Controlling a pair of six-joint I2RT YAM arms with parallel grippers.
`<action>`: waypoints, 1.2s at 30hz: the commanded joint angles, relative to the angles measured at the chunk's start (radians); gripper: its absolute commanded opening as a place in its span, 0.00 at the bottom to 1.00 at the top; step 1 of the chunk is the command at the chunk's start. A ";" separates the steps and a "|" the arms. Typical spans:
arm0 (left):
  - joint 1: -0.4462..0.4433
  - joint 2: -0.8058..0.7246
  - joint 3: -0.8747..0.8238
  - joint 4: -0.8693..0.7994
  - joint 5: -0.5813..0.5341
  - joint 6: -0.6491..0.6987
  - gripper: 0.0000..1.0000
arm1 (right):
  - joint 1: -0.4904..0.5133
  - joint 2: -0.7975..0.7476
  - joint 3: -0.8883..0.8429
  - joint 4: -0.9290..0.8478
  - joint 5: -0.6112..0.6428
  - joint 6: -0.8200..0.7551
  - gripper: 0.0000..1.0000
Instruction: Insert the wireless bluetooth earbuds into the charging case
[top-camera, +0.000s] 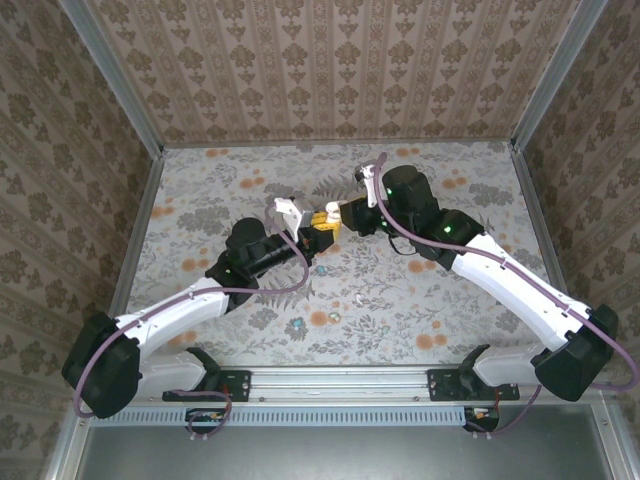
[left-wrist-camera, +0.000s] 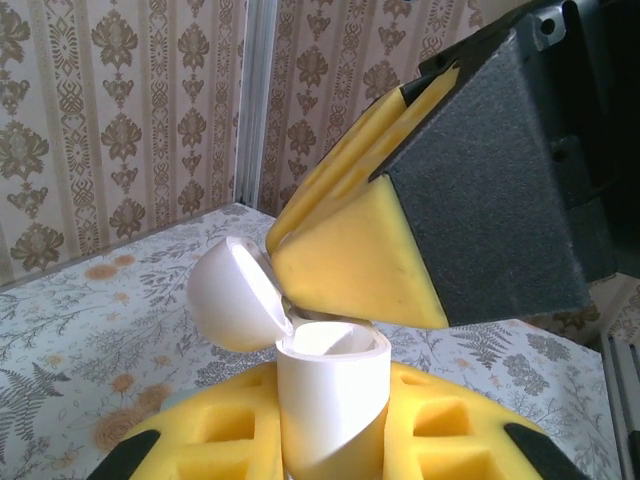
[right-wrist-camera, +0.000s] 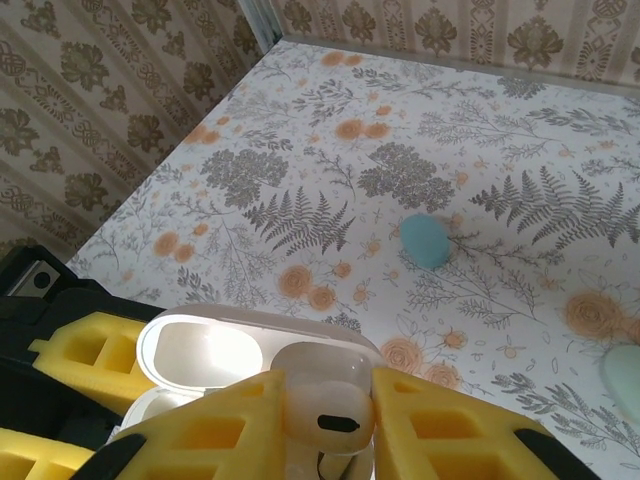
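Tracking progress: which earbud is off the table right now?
The whitish earbud, pinched in the right gripper over the open case; the other earbud lies on the table.

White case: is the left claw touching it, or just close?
Touching. The left wrist view shows the white case squeezed between the left gripper's yellow pads, with no gap.

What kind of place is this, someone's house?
More likely a small robot test booth than a home: wallpaper-patterned walls box in a floral tabletop, and two robot arms are bolted to a metal rail at its near edge.
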 joint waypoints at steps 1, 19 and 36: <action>-0.007 -0.015 0.022 0.066 -0.017 -0.021 0.05 | 0.007 -0.015 -0.023 0.001 -0.059 -0.007 0.28; -0.008 -0.007 0.026 0.077 -0.019 -0.017 0.05 | 0.008 -0.042 -0.021 -0.017 -0.114 -0.021 0.38; -0.007 -0.017 0.022 0.077 -0.012 -0.008 0.05 | -0.028 -0.074 0.038 -0.056 -0.155 0.108 0.47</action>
